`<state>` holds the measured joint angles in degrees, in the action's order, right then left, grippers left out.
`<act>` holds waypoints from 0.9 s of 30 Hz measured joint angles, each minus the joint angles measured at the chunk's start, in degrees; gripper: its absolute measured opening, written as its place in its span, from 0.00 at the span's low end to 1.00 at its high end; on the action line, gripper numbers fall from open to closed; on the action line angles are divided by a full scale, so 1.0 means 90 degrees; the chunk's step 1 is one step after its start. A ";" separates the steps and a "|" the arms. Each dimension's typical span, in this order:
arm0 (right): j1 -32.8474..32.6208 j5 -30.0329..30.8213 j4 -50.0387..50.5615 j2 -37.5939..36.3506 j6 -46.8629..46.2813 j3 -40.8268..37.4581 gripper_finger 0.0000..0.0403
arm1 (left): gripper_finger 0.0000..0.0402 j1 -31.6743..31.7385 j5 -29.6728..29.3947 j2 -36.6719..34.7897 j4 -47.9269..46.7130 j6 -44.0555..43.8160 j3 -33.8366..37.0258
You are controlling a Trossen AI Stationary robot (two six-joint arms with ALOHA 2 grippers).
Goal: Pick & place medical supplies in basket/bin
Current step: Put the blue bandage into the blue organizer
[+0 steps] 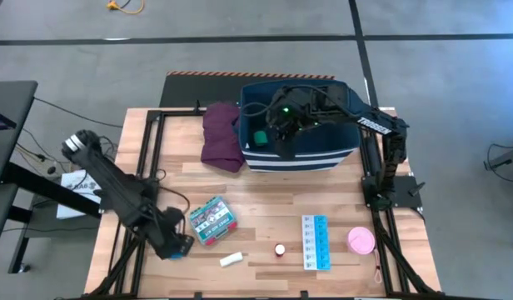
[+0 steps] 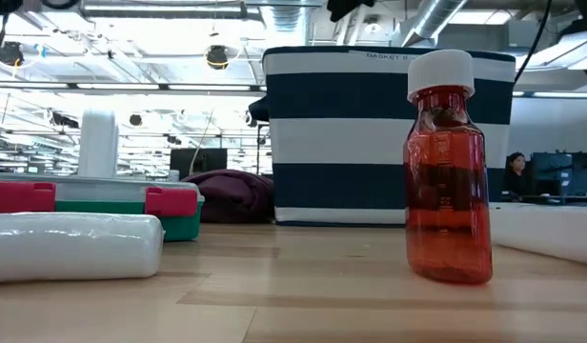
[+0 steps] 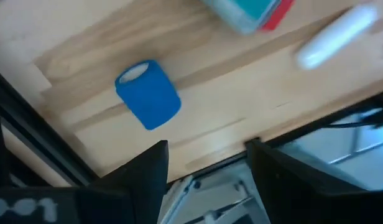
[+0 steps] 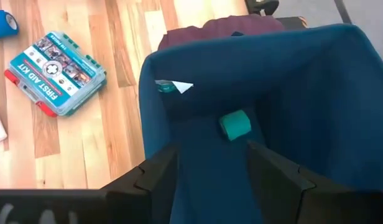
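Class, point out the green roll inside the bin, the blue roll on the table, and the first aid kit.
green roll (image 4: 234, 125), right wrist view, its side
blue roll (image 3: 149, 94), left wrist view, its side
first aid kit (image 4: 55, 73), right wrist view, its lid

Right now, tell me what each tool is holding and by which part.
Nothing is held. The left tool hangs open above the blue roll; the right tool is open over the navy bin, green roll lying inside.
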<state>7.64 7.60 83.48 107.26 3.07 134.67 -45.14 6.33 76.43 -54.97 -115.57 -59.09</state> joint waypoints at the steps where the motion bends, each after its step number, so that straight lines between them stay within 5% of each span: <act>1: 0.0002 0.0002 0.0001 0.0000 0.0000 0.0000 0.43 | 0.52 -0.0006 0.0132 0.0200 0.0066 -0.0003 0.0000; 11: -0.0015 -0.0002 0.0030 -0.0051 0.0000 0.0007 0.45 | 0.52 -0.0029 0.0703 0.1387 0.0050 -0.0065 0.0002; 27: -0.0018 -0.0022 0.0041 -0.0051 -0.0005 0.0005 0.43 | 0.52 -0.0076 0.0537 0.1650 -0.0314 -0.0323 0.0092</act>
<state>7.49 7.40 83.85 106.80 3.03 134.72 -45.82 11.16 91.28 -57.80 -118.48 -58.26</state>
